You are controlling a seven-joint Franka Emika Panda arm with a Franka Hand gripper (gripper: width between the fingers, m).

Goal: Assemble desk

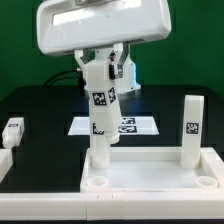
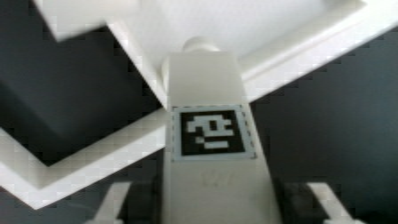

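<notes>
Exterior view: gripper (image 1: 108, 68) clamped on the upper end of a white leg (image 1: 100, 135), held tilted. Its foot hangs above the desk top (image 1: 150, 172), near the corner on the exterior view's left, where a second leg already stands. Third leg (image 1: 192, 128) stands at the corner on the exterior view's right. Fourth leg (image 1: 12, 131) lies on the black table (image 1: 40, 105), well apart. Marker board (image 1: 140, 126) behind.

Wrist view: leg (image 2: 210, 90) runs straight out from between the fingers (image 2: 121, 205), tag facing the camera, desk top (image 2: 329, 45) beyond its tip. Probably light, rigid, smooth plastic — grip the flat sides near the top, keep it vertical.
</notes>
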